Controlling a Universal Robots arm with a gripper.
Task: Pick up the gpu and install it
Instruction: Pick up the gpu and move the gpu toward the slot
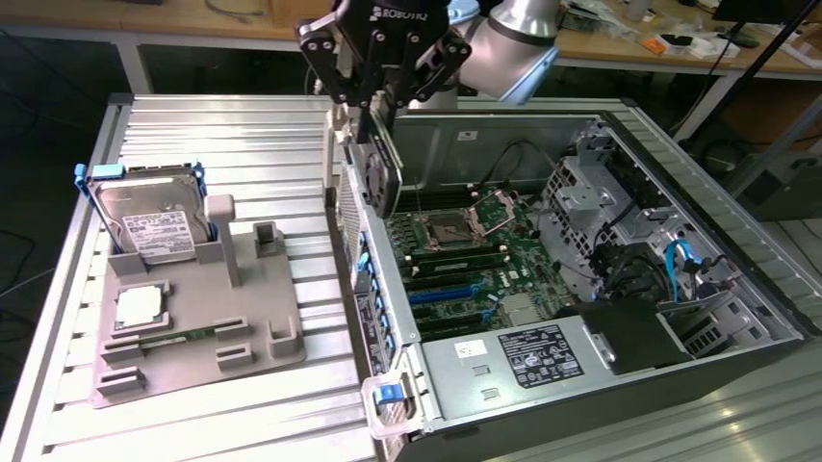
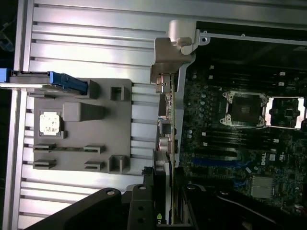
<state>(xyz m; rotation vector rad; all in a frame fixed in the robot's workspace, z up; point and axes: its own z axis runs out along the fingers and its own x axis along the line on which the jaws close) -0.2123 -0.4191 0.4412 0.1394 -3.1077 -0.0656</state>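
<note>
The pincer (image 1: 380,94) is squeezing the gpu (image 1: 383,168) by its top edge, with a finger pressed on each flat side. The gpu hangs in the air in the upper middle of the exterior view. It is just over the wall of the open computer case (image 1: 719,241) on the exterior view's left, and it is not yet down on the green board (image 1: 478,258).

The card is held standing up with its long edge pointing down. I think that is so the bottom edge can slide straight down into a slot. The case lies on its side with the open part up, so the board faces the arm.

The gpu is thin, flat and dark. In the wrist view the gpu (image 2: 169,120) looks as slim as a line, with tiny parts along it. A shiny silver bracket (image 2: 173,45) is bent over one end.

On the table (image 1: 231,135), in the lower left of the exterior view, a grey holder (image 1: 192,327) keeps a hard drive (image 1: 154,226) standing up, likely so it is easy to grab from above.
</note>
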